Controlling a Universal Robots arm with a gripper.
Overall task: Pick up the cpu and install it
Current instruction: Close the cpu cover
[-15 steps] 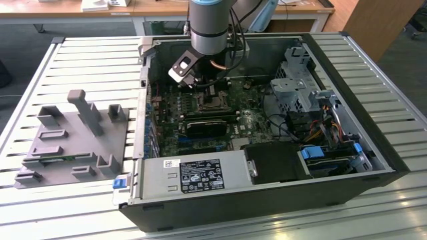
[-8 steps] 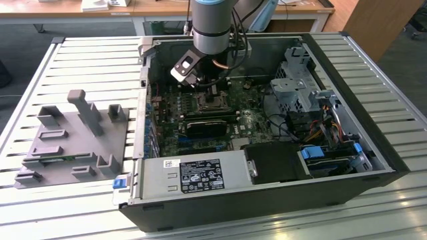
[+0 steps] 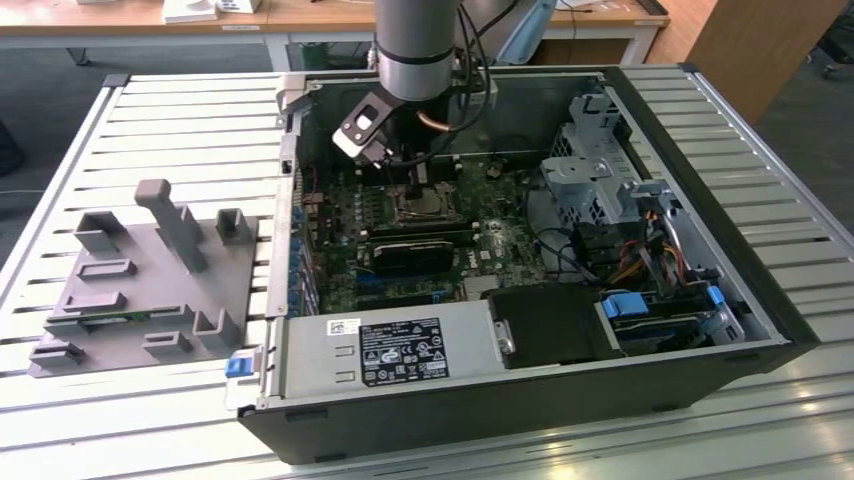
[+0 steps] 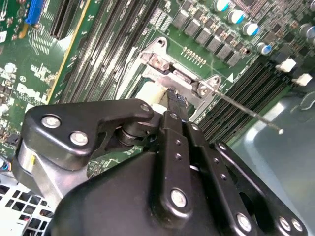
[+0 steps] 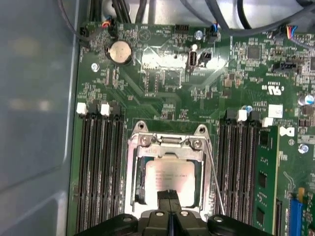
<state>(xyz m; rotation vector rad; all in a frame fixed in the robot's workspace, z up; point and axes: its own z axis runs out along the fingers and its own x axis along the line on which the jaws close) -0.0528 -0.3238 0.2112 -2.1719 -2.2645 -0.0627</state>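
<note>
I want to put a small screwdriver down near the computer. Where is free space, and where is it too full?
Free: the slatted table between the grey tray and the table's far edge, and the slats on the exterior view's right of the computer case. Crowded: inside the case, where the claw sits over the cpu, amid cables and drive bays.

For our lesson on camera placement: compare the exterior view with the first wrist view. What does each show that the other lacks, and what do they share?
Exterior view: the whole open computer case on a slatted table, a grey plastic tray beside it, and the arm.
First wrist view: the cpu in its socket frame, and a round coin battery.
Both: the green motherboard and the hand above the socket.
</note>
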